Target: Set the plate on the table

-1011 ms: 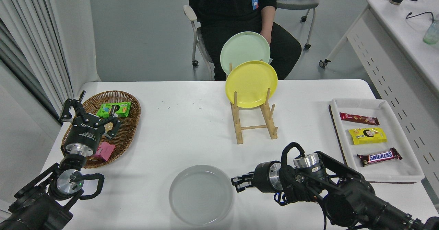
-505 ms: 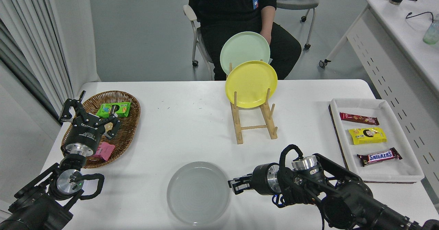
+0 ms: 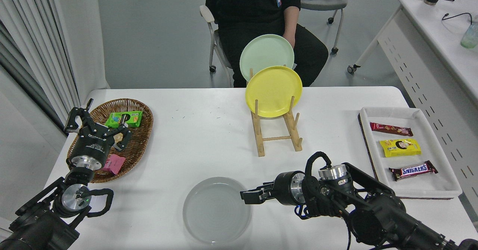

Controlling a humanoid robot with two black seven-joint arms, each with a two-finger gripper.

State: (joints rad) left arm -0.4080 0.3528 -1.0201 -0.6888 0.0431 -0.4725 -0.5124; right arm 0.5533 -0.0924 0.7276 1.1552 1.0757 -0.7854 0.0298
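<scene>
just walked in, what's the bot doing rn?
The right gripper is low at the right rim of the light grey plate, which lies flat on the white table near the front edge. Whether it is gripping the rim cannot be told. The left gripper is parked, open, over the wicker basket at the left. A yellow plate and a mint green plate stand in the wooden rack. A person sits at the far side, not touching anything on the table.

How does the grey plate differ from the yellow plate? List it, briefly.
The grey plate lies flat on the table, near its front edge; the yellow plate stands on edge in the wooden rack. The grey plate is dull and pale, the yellow plate bright. Both are round, rimmed and look alike in size.
</scene>
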